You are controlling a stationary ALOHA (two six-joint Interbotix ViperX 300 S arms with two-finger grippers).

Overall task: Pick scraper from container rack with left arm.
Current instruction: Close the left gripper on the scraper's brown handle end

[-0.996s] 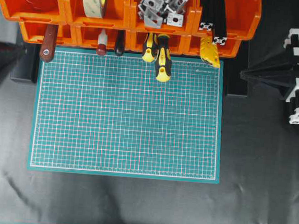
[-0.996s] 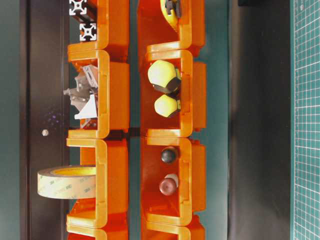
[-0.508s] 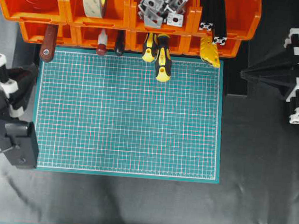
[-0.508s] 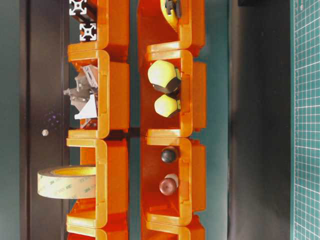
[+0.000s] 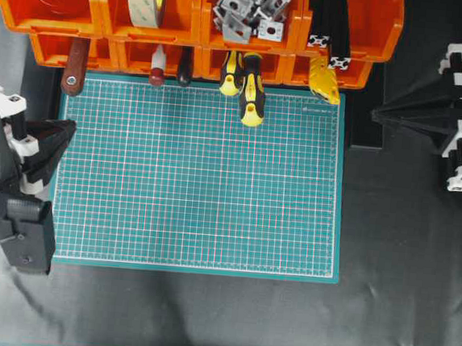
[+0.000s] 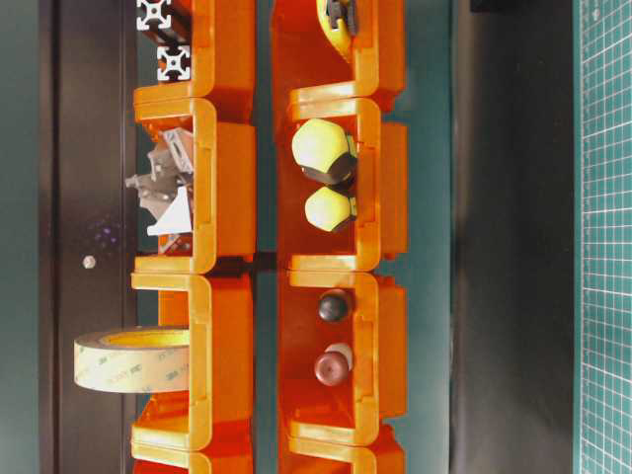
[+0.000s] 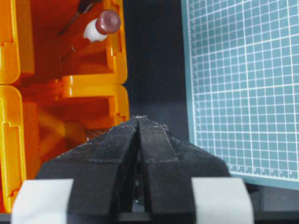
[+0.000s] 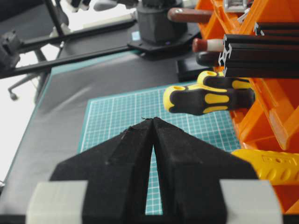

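At the left edge of the overhead frame, the left arm's gripper is seen over the border of the green cutting mat, its black fingers pressed together to a point and holding nothing, as the left wrist view confirms. Above it, in the upper left, the scraper is lodged in the leftmost lower bin of the orange container rack; only its reddish-brown wooden handle is shown, with the metal-ringed hole at the end resting just past the mat's top-left corner. The blade is hidden inside the bin. Gripper and handle are well apart, so the approach is judged to be only beginning.

The tool is judged to be light and rigid, a wooden grip on a thin metal blade, neither fragile nor soft. The varnished wood may prove somewhat slippery, so a hold across the handle's middle, clear of the ringed end and the bin lip, is thought best; the fingers would first have to be spread.

Further right along the lower tier, a red-knobbed tool and two yellow-and-black screwdrivers are shown jutting out. At the far right of the frame, the right gripper is parked beside the mat, its fingers likewise closed and empty.
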